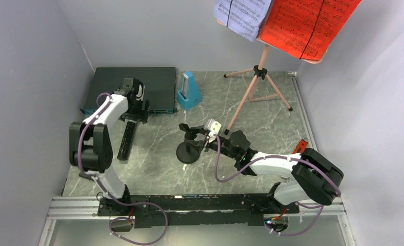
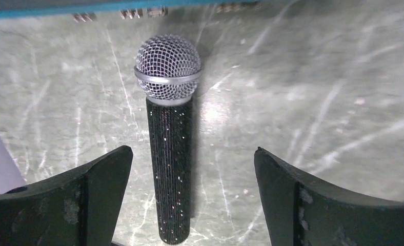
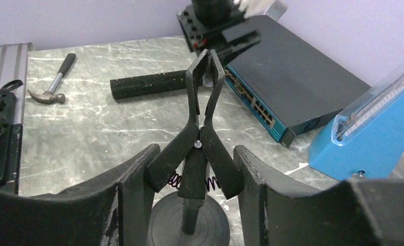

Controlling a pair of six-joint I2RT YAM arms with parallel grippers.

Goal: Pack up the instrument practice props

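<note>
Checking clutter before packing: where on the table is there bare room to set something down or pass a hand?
Bare marble: between the microphone and the round stand base; from there forward to the rail; between the tripod and the right arm. Crowded: back left, with box, metronome and left gripper.

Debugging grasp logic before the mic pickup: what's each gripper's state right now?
Left gripper: open, microphone lying below its fingers, not gripped.
Right gripper: open, straddling the stand clip; contact cannot be told.
</note>
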